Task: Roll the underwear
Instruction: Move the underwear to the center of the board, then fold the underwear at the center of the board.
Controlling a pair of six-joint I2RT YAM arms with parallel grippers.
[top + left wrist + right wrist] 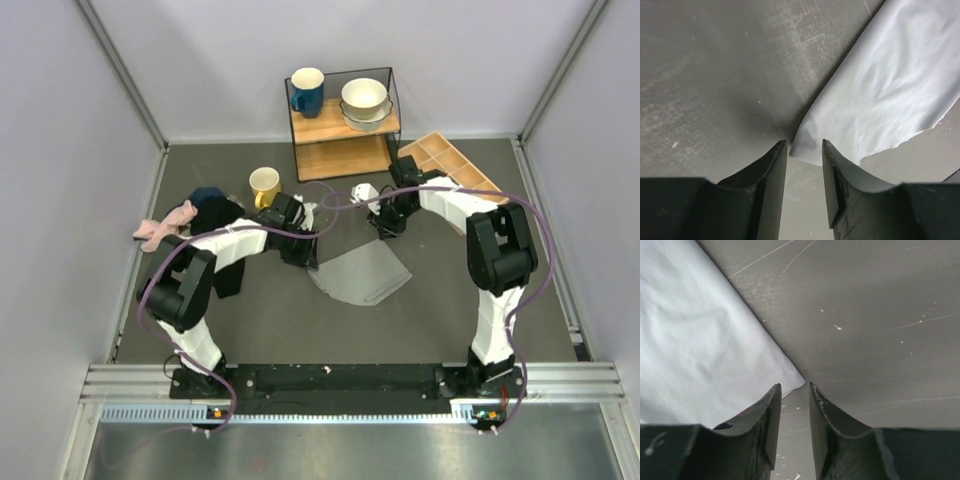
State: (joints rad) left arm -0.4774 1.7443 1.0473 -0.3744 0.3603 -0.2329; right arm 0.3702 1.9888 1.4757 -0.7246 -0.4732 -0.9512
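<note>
The underwear (362, 273) is a light grey, fan-shaped cloth lying flat on the dark table between the two arms. My left gripper (304, 256) is at its left corner. In the left wrist view the jaws (804, 143) stand open, and a corner of the underwear (885, 90) lies just beyond the tips, between them. My right gripper (388, 228) is at the cloth's far right corner. In the right wrist view the jaws (794, 385) stand a little open, with the pointed corner of the underwear (695, 350) at the tips. Neither gripper holds the cloth.
A yellow mug (265, 185) stands behind the left gripper. A wire shelf (345, 150) holds a blue mug (307, 92) and bowls (365, 100). A wooden divided tray (450, 168) is at back right. Pink cloth (160, 228) and dark clothes (215, 212) lie at left.
</note>
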